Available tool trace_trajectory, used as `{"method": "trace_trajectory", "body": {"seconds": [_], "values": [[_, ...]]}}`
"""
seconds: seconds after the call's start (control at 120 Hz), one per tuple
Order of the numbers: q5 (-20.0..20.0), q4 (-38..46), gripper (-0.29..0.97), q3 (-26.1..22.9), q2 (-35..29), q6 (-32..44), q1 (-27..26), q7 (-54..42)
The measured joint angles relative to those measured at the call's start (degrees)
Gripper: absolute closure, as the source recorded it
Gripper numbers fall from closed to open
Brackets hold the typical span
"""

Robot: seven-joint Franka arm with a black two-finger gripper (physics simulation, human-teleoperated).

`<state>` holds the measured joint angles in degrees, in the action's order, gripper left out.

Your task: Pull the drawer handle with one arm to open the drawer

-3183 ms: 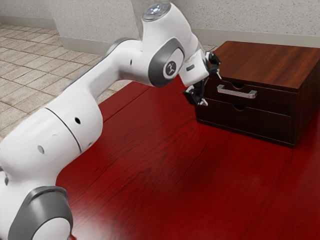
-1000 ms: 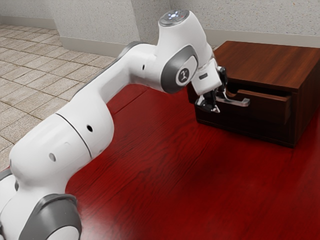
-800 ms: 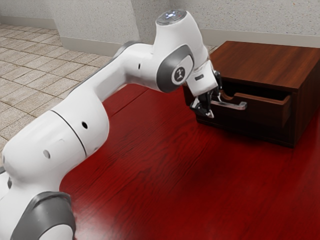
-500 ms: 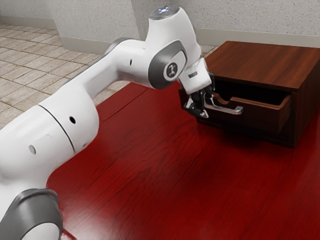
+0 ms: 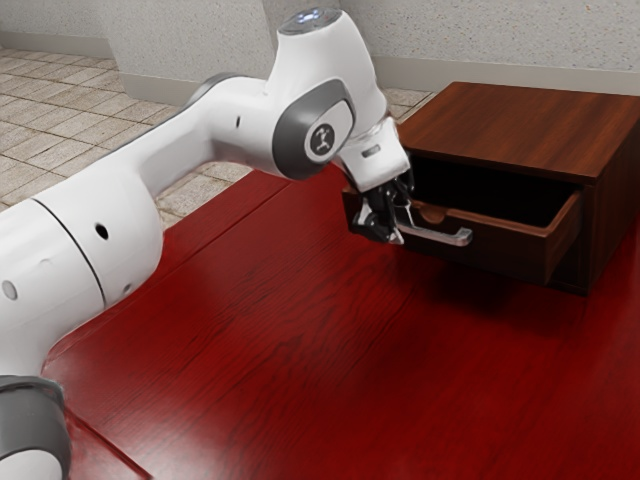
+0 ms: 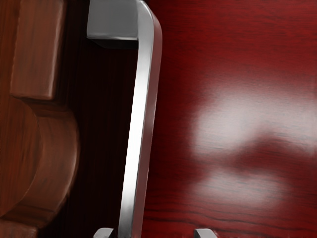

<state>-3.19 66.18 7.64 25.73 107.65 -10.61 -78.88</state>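
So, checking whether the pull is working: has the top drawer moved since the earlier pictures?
Yes. The top drawer has slid out of the cabinet, toward the exterior view's left, with the hand at its handle.

Looks domestic: beige tiled floor (image 5: pixel 60 130), speckled plaster wall (image 5: pixel 520 30), baseboard (image 5: pixel 500 74), polished red wood table (image 5: pixel 330 360), small drawer cabinet (image 5: pixel 520 125).
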Motion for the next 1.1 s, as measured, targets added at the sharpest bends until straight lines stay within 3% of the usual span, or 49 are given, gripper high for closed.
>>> {"method": "trace_trajectory", "body": {"seconds": [0.492,0.817,0.983,1.1], "values": [[0.56,10.83,0.39,2.64,-7.26,2.6,-4.58,3.09],[1.01,19.34,0.4,7.44,-13.98,4.36,-11.19,5.5],[8.1,19.21,0.21,2.63,-23.59,5.22,-17.2,7.06],[11.01,18.95,0.12,-0.81,-30.6,4.66,-19.88,7.94]]}}
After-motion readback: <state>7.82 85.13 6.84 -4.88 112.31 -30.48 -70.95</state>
